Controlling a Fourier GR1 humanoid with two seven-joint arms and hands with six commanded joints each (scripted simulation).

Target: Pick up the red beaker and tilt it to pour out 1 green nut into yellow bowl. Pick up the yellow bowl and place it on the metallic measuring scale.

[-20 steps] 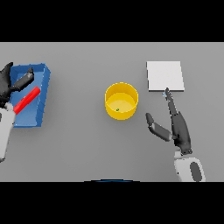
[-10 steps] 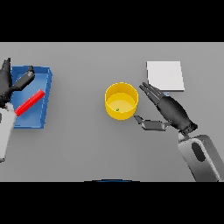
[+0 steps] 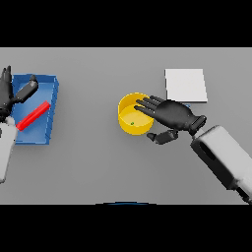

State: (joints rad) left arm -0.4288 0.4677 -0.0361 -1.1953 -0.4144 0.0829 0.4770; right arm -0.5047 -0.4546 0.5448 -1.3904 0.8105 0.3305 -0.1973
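yellow bowl (image 3: 129, 126): one, one green nut (image 3: 132, 122) inside | right robot hand (image 3: 172, 115) spread over rim | left robot hand (image 3: 9, 96) spread

**Matt plastic and a pale plate on a dull grey top**

The table (image 3: 98, 167) looked smooth and matt. The yellow bowl (image 3: 129, 126) and the blue tray (image 3: 49, 87) appeared as plain, unglossy plastic, as did the red beaker (image 3: 33, 115). The scale (image 3: 185, 84) was a flat, pale, lustreless plate. The right hand (image 3: 172, 114) showed a dark, faintly sheened shell.
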